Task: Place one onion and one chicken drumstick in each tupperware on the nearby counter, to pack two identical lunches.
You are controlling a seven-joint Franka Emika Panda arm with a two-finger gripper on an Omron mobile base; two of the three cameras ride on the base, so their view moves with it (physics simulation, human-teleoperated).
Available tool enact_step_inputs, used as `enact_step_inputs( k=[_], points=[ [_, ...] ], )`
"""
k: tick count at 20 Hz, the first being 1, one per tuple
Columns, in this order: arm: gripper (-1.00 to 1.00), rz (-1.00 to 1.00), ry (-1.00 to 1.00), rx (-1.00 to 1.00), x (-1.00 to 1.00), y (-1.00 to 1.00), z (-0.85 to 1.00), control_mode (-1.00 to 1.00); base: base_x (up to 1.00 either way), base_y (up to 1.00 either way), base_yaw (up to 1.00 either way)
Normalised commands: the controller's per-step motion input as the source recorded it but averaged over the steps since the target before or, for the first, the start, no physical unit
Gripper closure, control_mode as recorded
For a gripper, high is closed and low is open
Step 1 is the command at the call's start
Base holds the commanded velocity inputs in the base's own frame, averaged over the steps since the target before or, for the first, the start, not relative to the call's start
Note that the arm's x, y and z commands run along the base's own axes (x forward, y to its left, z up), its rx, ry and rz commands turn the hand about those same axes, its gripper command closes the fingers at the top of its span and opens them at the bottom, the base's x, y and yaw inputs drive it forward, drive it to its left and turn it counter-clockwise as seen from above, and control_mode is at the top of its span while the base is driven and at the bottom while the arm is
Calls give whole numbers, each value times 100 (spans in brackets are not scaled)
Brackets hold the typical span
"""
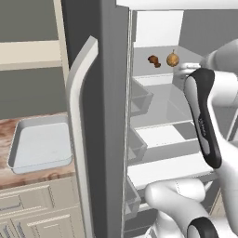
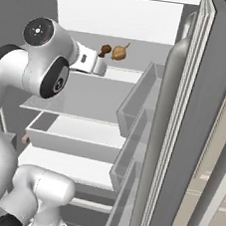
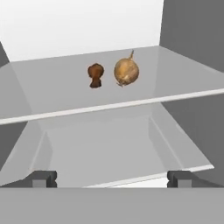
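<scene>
Grey and white is almost everything I see here: an open fridge (image 1: 158, 107) with pale glass shelves, grey inner walls and a bright white back panel. Its door (image 1: 100, 116) stands open in the middle of the left base view, with a long light-grey handle (image 1: 79, 121). At the left of that frame, beside the door, lies the reddish-brown marbled desk (image 1: 9, 128) over beige panelled drawers (image 1: 32, 209), and on it sits the pale grey-white tupperware (image 1: 41, 144), shallow with rounded corners.

I can read no label or writing anywhere.

In the upper middle of the hand view, the chicken drumstick (image 3: 95, 75) and the onion (image 3: 126, 71) lie side by side on an upper shelf (image 3: 57, 96), very near each other. The drumstick is dark brown; the onion is golden-brown and round, with a thin stalk pointing up.

The gripper (image 3: 111, 178) has its jaws wide open, holding nothing, well apart from both foods.
</scene>
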Motion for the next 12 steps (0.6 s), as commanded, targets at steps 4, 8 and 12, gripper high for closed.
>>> enact_step_inputs(
  k=[4,8,12],
  points=[
    [-100,-1,0,0,52,-12,0,-100,0,0,0],
    [-100,0,0,0,75,-23,0,-100,0,0,0],
    [-100,0,0,0,76,-23,0,-100,0,0,0]
  ],
)
